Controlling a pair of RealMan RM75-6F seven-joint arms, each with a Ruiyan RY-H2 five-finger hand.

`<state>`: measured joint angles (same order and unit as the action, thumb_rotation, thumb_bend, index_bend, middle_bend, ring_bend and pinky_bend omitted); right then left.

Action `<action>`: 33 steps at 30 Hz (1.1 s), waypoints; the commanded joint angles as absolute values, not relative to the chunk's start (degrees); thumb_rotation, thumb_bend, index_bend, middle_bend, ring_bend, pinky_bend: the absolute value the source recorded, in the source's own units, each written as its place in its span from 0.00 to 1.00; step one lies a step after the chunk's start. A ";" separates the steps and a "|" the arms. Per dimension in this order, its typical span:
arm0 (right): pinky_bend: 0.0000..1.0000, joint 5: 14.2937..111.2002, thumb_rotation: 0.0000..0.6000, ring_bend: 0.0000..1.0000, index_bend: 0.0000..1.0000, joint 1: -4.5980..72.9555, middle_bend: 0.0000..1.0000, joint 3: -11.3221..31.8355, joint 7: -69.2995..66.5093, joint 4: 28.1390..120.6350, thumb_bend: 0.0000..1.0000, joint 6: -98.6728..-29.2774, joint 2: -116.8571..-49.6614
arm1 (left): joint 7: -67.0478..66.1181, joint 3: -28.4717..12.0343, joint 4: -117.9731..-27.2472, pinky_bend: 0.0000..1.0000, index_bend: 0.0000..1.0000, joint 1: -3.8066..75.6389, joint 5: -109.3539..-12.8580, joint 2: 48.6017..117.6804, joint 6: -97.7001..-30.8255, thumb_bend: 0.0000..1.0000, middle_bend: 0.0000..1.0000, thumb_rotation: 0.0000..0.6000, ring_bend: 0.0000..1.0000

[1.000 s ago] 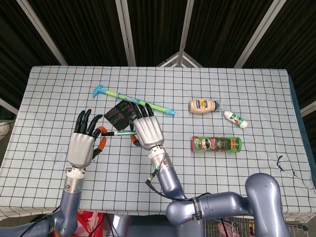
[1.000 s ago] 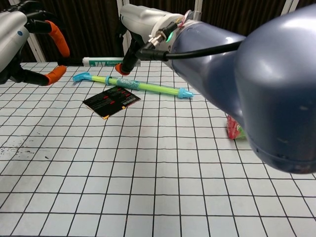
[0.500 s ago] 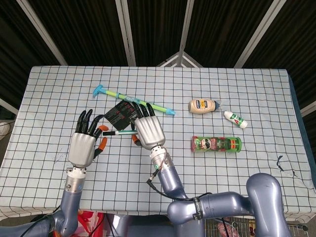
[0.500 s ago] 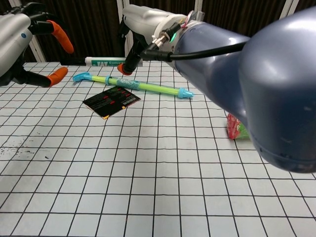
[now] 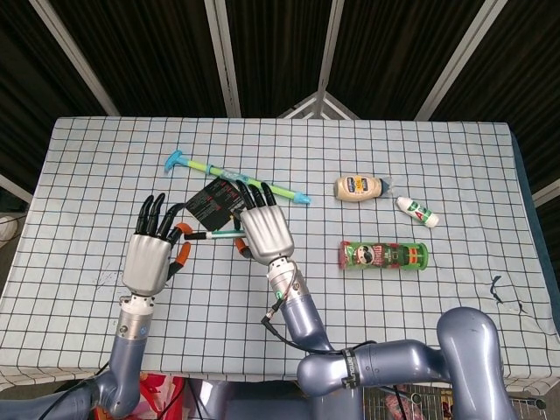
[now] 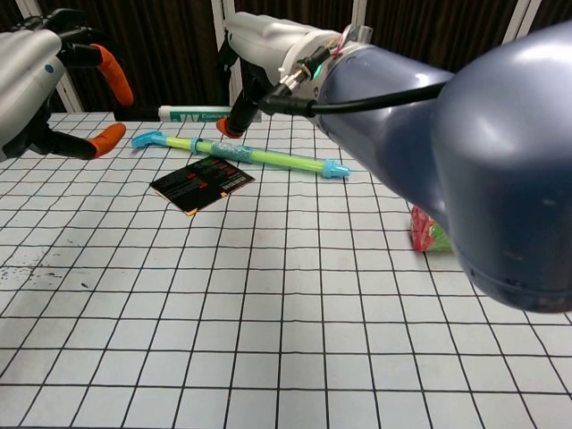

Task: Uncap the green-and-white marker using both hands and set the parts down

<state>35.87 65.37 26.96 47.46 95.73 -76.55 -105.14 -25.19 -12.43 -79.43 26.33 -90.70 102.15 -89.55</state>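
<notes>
We see the green-and-white marker (image 5: 213, 234) held up above the bench (image 5: 79, 175), lying flat between our two hands. The right hand (image 5: 264, 232) holds one end of it with its fingers closed around it, and the marker sticks out to the left toward the left hand (image 5: 150, 255). The left hand is just beside the marker's dark tip. Its fingers are spread apart and point up, and its orange fingertips (image 6: 107, 64) are near the tip, but we cannot tell if they touch it. Both hands have their backs facing up in the head view, and both arms reach up from the near edge of the bench. Just past the hands, a small black card (image 5: 213, 202) lies flat on the checked cloth. A long green and blue stick (image 5: 236, 178) lies behind the card. Off to the right, a green can (image 5: 383, 255) lies on its side. Farther back we see a mayonnaise bottle (image 5: 360, 187) on its side, and a small white bottle (image 5: 417, 211) lies near it.
</notes>
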 commanded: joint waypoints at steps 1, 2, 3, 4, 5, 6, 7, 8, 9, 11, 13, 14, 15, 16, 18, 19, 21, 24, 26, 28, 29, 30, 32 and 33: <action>0.00 35.96 1.00 0.10 0.69 65.35 0.06 26.93 47.43 95.68 0.42 -76.53 -105.13 | -25.20 -12.52 -79.17 0.01 0.50 26.44 -90.68 102.35 -89.60 0.49 0.21 1.00 0.00; 0.00 36.01 1.00 0.10 0.69 65.35 0.06 26.92 47.44 95.69 0.42 -76.53 -105.11 | -25.29 -12.58 -79.07 0.01 0.50 26.49 -90.60 102.42 -89.56 0.49 0.21 1.00 0.00; 0.00 36.07 1.00 0.10 0.69 65.34 0.06 26.92 47.42 95.73 0.42 -76.54 -105.09 | -25.38 -12.61 -79.00 0.01 0.50 26.53 -90.46 102.47 -89.43 0.49 0.21 1.00 0.00; 0.00 36.11 1.00 0.10 0.69 65.33 0.06 26.93 47.39 95.75 0.42 -76.54 -105.08 | -25.38 -12.63 -78.98 0.01 0.50 26.56 -90.40 102.51 -89.37 0.49 0.21 1.00 0.00; 0.00 36.13 1.00 0.10 0.69 65.32 0.06 26.91 47.40 95.80 0.42 -76.53 -105.06 | -25.36 -12.64 -78.90 0.01 0.50 26.61 -90.35 102.56 -89.31 0.49 0.21 1.00 0.00; 0.00 36.15 1.00 0.10 0.69 65.30 0.06 26.89 47.46 95.85 0.42 -76.56 -105.01 | -25.34 -12.62 -78.79 0.01 0.50 26.65 -90.34 102.63 -89.29 0.49 0.21 1.00 0.00; 0.00 36.18 1.00 0.10 0.69 65.29 0.06 26.88 47.51 95.87 0.42 -76.59 -104.98 | -25.34 -12.57 -78.68 0.01 0.50 26.65 -90.31 102.69 -89.26 0.49 0.21 1.00 0.00; 0.00 36.20 1.00 0.09 0.69 65.26 0.06 26.89 47.52 95.91 0.42 -76.65 -104.95 | -25.32 -12.55 -78.59 0.01 0.50 26.68 -90.28 102.74 -89.22 0.49 0.21 1.00 0.00; 0.00 36.20 1.00 0.09 0.69 65.24 0.06 26.92 47.50 95.95 0.42 -76.68 -104.93 | -25.26 -12.56 -78.50 0.01 0.50 26.71 -90.29 102.79 -89.24 0.49 0.21 1.00 0.00; 0.00 36.16 1.00 0.09 0.70 65.18 0.06 26.92 47.54 96.02 0.42 -76.71 -104.86 | -25.10 -12.63 -78.33 0.01 0.50 26.74 -90.23 102.92 -89.33 0.49 0.21 1.00 0.00; 0.00 36.18 1.00 0.10 0.71 65.14 0.06 26.92 47.50 96.10 0.42 -76.69 -104.81 | -25.00 -12.65 -78.22 0.01 0.50 26.77 -90.16 102.98 -89.32 0.49 0.21 1.00 0.00; 0.00 36.19 1.00 0.10 0.71 65.11 0.06 26.88 47.49 96.15 0.42 -76.64 -104.78 | -24.89 -12.64 -78.16 0.01 0.51 26.82 -90.23 103.02 -89.37 0.49 0.21 1.00 0.00; 0.00 36.25 1.00 0.10 0.71 65.09 0.06 26.80 47.49 96.18 0.42 -76.61 -104.76 | -24.77 -12.63 -78.09 0.01 0.51 26.84 -90.33 103.07 -89.47 0.49 0.22 1.00 0.00; 0.00 36.31 1.00 0.10 0.71 65.09 0.06 26.69 47.54 96.16 0.42 -76.59 -104.77 | -24.62 -12.60 -78.02 0.01 0.51 26.86 -90.51 103.14 -89.66 0.49 0.22 1.00 0.00; 0.00 36.36 1.00 0.10 0.72 65.14 0.06 26.57 47.62 96.02 0.42 -76.54 -104.88 | -24.56 -12.62 -77.78 0.01 0.51 26.91 -90.64 103.26 -89.86 0.49 0.22 1.00 0.00; 0.00 36.35 1.00 0.10 0.72 65.17 0.06 26.53 47.64 95.96 0.42 -76.50 -104.95 | -24.54 -12.62 -77.75 0.01 0.51 26.92 -90.64 103.30 -89.89 0.49 0.22 1.00 0.00; 0.00 36.40 1.00 0.10 0.73 65.20 0.06 26.45 47.56 95.92 0.42 -76.35 -105.06 | -24.48 -12.62 -77.73 0.01 0.51 26.91 -90.65 103.36 -89.99 0.49 0.22 1.00 0.00; 0.00 36.62 1.00 0.10 0.73 65.18 0.06 26.25 47.42 95.86 0.42 -76.16 -105.16 | -24.37 -12.63 -77.57 0.01 0.51 26.91 -90.70 103.40 -90.15 0.49 0.22 1.00 0.00; 0.00 36.77 1.00 0.10 0.74 65.14 0.06 26.16 47.33 95.82 0.42 -76.13 -105.21 | -24.26 -12.63 -77.50 0.01 0.51 26.92 -90.72 103.42 -90.23 0.49 0.22 1.00 0.00; 0.00 36.83 1.00 0.10 0.74 65.09 0.06 26.10 47.39 95.83 0.42 -76.20 -105.19 | -24.19 -12.55 -77.40 0.01 0.51 26.92 -90.66 103.43 -90.15 0.49 0.22 1.00 0.00; 0.00 36.84 1.00 0.10 0.74 65.03 0.06 26.07 47.39 95.87 0.42 -76.26 -105.18 | -24.22 -12.52 -77.35 0.01 0.51 26.91 -90.64 103.41 -90.13 0.49 0.22 1.00 0.00; 0.00 36.80 1.00 0.10 0.74 64.99 0.06 26.04 47.41 95.89 0.42 -76.27 -105.16 | -24.24 -12.51 -77.32 0.01 0.51 26.90 -90.66 103.40 -90.16 0.49 0.22 1.00 0.00; 0.00 36.73 1.00 0.10 0.74 64.88 0.06 26.01 47.44 95.94 0.42 -76.29 -105.10 | -24.18 -12.51 -77.22 0.01 0.51 26.88 -90.67 103.45 -90.28 0.49 0.22 1.00 0.00; 0.00 36.76 1.00 0.10 0.75 64.84 0.06 26.00 47.43 95.95 0.42 -76.30 -105.08 | -24.10 -12.50 -77.18 0.01 0.51 26.87 -90.62 103.48 -90.27 0.49 0.22 1.00 0.00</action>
